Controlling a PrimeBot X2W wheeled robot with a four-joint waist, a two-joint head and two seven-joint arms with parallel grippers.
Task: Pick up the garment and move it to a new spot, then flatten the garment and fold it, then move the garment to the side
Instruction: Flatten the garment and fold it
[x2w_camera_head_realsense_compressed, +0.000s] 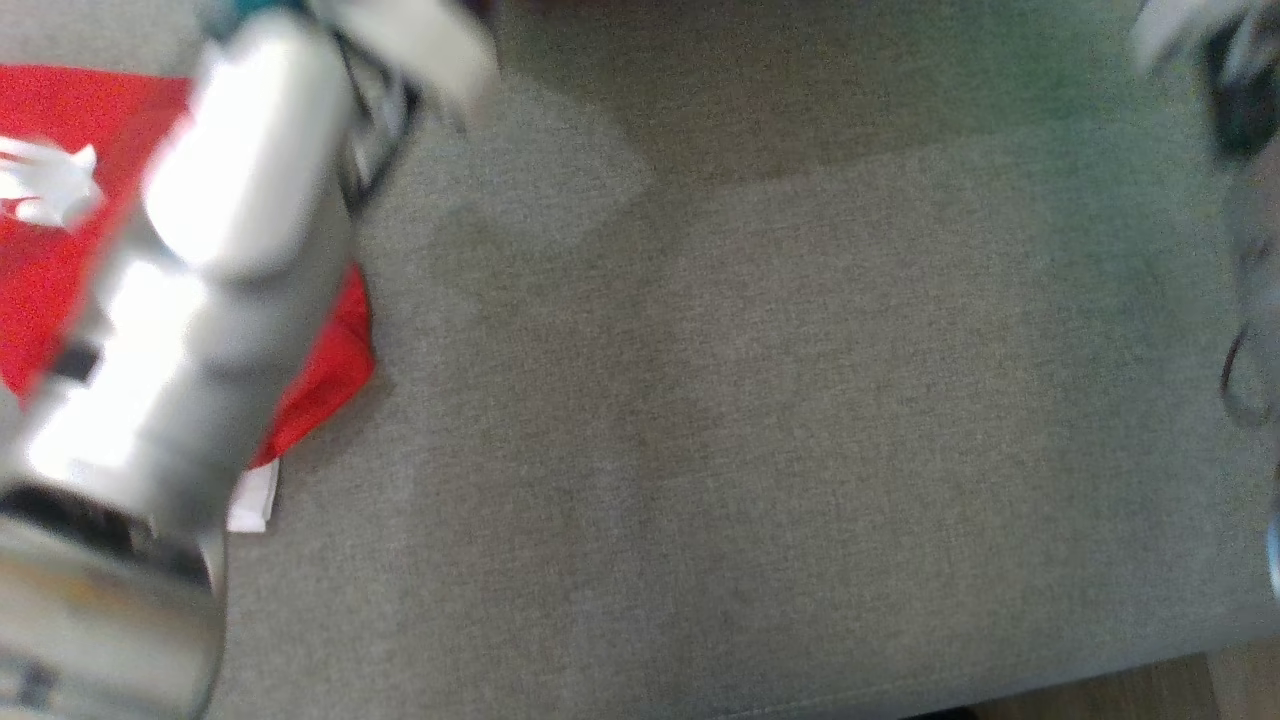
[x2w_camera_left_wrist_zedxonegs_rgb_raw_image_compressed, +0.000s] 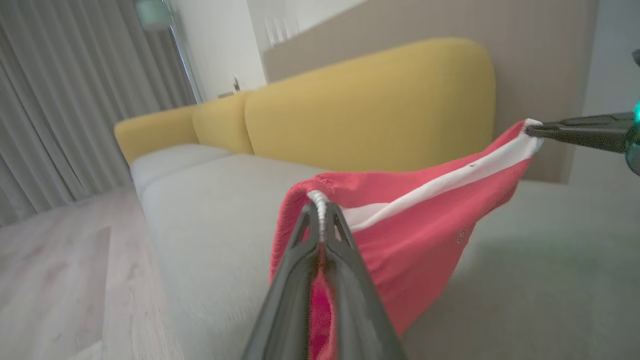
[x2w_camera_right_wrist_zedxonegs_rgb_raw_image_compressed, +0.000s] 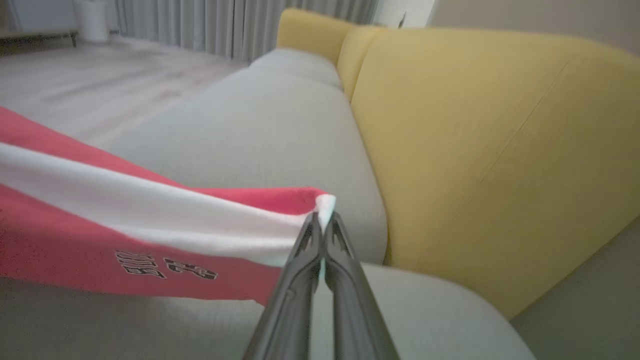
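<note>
The right gripper rises from six o'clock, its two dark fingers pinched together on the white corner of the red garment. The cloth, with a white band and dark lettering, stretches taut toward nine o'clock across the grey seat cushion. The yellow backrest stands at three o'clock. The curtain and pale floor lie toward eleven.

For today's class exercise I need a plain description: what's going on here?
The robot holds a red garment with a white stripe in both hands. The left hand is shut on one end of its edge and the right hand on the other, so the cloth hangs stretched between them over the grey seat of a sofa. It is not yet laid flat or folded.
</note>
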